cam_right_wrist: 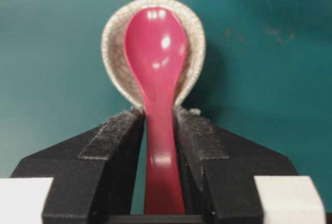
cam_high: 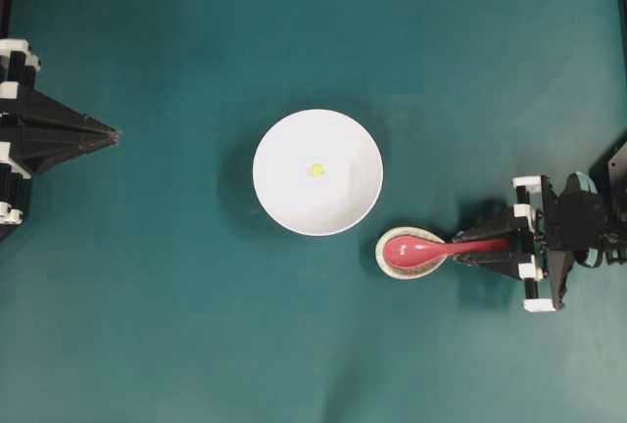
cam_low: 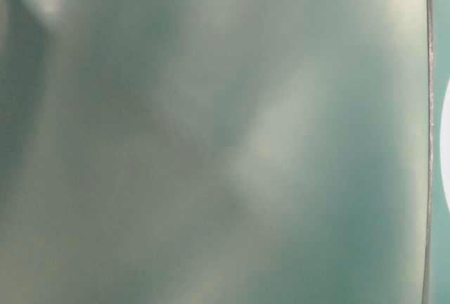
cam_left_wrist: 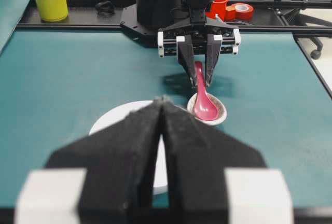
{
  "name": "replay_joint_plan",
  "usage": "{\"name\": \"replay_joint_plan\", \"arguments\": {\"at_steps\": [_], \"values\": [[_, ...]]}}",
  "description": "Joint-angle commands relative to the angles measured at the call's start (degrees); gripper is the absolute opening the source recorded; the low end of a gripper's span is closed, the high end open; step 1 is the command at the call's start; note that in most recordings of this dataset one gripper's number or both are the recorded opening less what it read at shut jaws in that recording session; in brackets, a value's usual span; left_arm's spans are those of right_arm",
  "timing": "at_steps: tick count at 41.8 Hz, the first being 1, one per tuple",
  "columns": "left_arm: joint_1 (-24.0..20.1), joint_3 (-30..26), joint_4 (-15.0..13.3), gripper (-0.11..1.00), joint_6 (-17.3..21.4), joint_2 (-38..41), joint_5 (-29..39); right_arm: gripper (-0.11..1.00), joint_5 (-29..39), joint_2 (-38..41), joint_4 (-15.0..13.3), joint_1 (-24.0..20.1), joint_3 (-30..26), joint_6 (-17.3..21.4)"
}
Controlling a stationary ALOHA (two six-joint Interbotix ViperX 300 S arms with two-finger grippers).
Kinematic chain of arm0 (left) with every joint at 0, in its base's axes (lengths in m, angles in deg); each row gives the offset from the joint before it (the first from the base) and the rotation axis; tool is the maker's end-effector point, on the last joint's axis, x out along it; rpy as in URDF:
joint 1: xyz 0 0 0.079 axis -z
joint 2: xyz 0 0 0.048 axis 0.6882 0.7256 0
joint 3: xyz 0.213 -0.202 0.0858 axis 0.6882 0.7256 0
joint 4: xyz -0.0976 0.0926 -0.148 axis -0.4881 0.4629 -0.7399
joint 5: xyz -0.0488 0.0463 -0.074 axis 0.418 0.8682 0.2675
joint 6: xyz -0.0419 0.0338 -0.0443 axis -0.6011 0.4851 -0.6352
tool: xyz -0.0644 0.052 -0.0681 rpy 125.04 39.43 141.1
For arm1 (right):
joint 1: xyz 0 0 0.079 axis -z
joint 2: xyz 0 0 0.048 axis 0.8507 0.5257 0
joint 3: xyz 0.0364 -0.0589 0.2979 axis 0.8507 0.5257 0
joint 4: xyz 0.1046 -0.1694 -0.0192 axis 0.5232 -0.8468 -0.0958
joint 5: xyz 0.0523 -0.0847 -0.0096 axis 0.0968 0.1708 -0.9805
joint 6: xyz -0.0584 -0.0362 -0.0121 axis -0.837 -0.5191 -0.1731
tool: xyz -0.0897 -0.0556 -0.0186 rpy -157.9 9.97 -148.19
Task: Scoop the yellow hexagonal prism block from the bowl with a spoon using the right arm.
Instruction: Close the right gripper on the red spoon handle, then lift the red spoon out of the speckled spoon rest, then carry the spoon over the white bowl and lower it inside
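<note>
Straddling the spoon [cam_right_wrist: 158, 79] handle, the right gripper [cam_right_wrist: 158, 125] looks nearly clamped, can't tell if it's gripping. Scoop rests in the speckled dish [cam_right_wrist: 115, 53] right of the bench's centre; yellow block [cam_high: 315, 169] waits mid-bowl [cam_high: 284, 198].

Teal table mat [cam_high: 196, 345], black frame rail [cam_left_wrist: 78, 1], pale floor [cam_left_wrist: 324, 68] beyond.

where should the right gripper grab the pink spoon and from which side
By the straight handle, from the side away from the bowl. The spoon lies with its scoop in the small speckled dish, its handle sticking out free, narrow enough to pinch. The right gripper already straddles it there, one finger on each side.
</note>
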Motion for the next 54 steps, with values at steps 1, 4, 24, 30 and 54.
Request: {"name": "replay_joint_plan", "arguments": {"at_steps": [1, 4, 24, 30, 54], "values": [[0.0, -1.2, 0.1, 0.0, 0.1, 0.5, -0.3, 0.34, -0.2, -0.5, 0.2, -0.3, -0.3, 0.0], [0.0, -1.2, 0.1, 0.0, 0.2, 0.5, -0.3, 0.31, -0.4, -0.5, 0.2, -0.3, -0.3, -0.1], [0.0, -1.2, 0.2, 0.0, 0.2, 0.5, -0.3, 0.24, 0.5, -7.8, 0.1, -0.2, -0.4, -1.7], [0.0, -1.2, 0.2, 0.0, 0.3, 0.5, -0.3, 0.24, 5.1, -15.9, 0.1, 1.5, -0.6, -4.9], [0.0, -1.2, 0.1, 0.0, 0.4, 0.6, -0.3, 0.24, 62.6, -40.4, -0.4, 27.5, -17.9, -18.4]]}}
